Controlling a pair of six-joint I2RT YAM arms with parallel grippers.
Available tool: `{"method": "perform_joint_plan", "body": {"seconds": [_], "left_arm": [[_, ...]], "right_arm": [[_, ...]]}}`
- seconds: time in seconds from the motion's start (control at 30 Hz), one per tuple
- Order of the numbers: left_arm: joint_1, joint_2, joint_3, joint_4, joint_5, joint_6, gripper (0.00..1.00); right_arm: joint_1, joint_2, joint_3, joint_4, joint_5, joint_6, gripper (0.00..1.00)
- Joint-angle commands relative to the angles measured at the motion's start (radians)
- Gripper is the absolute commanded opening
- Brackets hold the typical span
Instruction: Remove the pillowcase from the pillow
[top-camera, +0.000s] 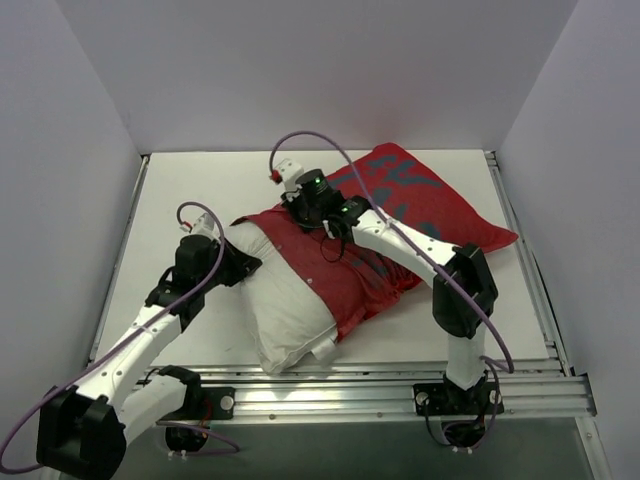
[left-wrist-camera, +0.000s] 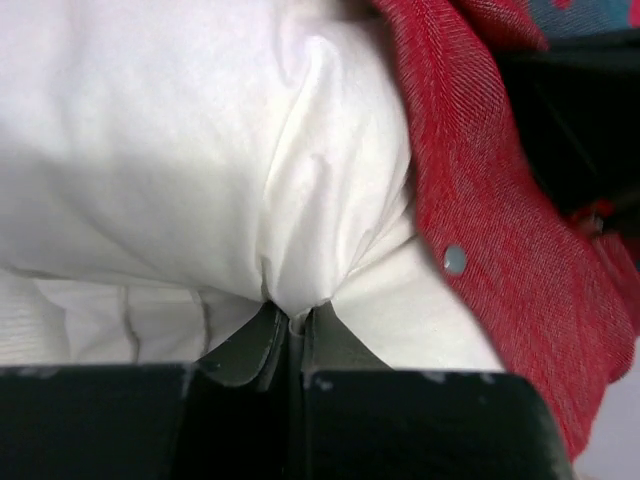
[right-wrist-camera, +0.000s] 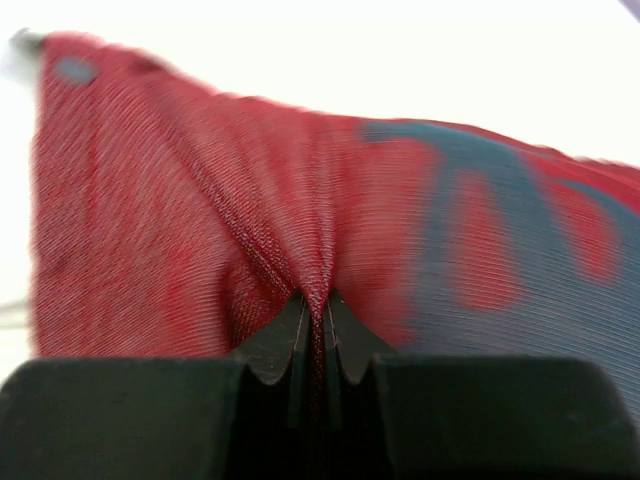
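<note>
Diagonally near-left to far-right: pillow (top-camera: 285, 315) in clenched left gripper (left-wrist-camera: 288, 315), pillowcase (top-camera: 440, 205) in clenched right gripper (right-wrist-camera: 318, 300).

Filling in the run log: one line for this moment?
left gripper: shut on pillow | right gripper: shut on pillowcase | pillow partly exposed

txt/labels/brands/nrs: none showing legibly in any view | pillowcase (top-camera: 440, 215): grey-blue brush marks (right-wrist-camera: 520, 230) showing, blurred in r. wrist view, not reading as letters or nrs
</note>
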Motion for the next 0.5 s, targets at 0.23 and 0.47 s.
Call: {"method": "perform_joint_plan", "body": {"seconds": [0.23,0.47], "left_arm": [[0.007,-0.315,0.150,-0.513,-0.241,0.079,0.02],[0.010,-0.450,0.332,-0.753,-0.412,0.154,0.02]], "right_arm": [[-0.562,-0.189,0.003,-0.110,0.284,0.328,0.00],[-0.780,-0.224,0.036,-0.152,0.254,0.442,0.00]]}}
